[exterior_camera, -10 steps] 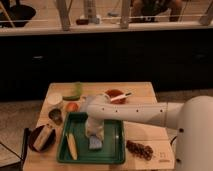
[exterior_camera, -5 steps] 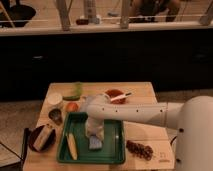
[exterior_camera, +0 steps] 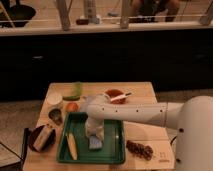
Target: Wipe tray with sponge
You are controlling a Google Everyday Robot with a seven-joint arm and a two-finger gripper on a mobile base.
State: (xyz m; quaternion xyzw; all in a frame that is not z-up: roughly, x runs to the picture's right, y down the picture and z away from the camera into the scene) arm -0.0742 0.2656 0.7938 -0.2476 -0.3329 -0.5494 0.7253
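The dark-green tray (exterior_camera: pixel 114 150) lies on the wooden table at the front middle. The light-blue sponge (exterior_camera: pixel 94 143) lies flat inside the tray, near its middle. My gripper (exterior_camera: pixel 94 134) reaches down from the white arm and stands right over the sponge, at or touching its top. A long yellow corn-like piece (exterior_camera: pixel 72 146) lies in the tray's left part, apart from the sponge.
A round dark bowl (exterior_camera: pixel 42 138) with food sits left of the tray. A red bowl (exterior_camera: pixel 116 95), an orange item (exterior_camera: pixel 72 106), a green item (exterior_camera: pixel 74 91), a white cup (exterior_camera: pixel 54 99) and a small can (exterior_camera: pixel 55 116) stand behind it. Dark grapes (exterior_camera: pixel 140 149) lie at the right.
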